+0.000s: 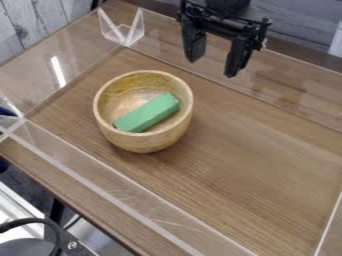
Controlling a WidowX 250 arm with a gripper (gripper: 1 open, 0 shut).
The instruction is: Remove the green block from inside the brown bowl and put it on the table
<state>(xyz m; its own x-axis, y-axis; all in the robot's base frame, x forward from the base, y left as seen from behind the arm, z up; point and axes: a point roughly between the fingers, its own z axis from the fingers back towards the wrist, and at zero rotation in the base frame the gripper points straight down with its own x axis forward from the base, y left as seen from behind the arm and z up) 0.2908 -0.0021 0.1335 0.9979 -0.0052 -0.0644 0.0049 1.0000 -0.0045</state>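
Gripper [215, 58] spread wide, empty, hanging apart from bowl [143, 111]; block [147, 113] lies slantwise inside, awaiting pickup to table [247, 170].

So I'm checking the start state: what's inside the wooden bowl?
A green block lies inside the bowl. The bowl floor beneath the block is hidden.
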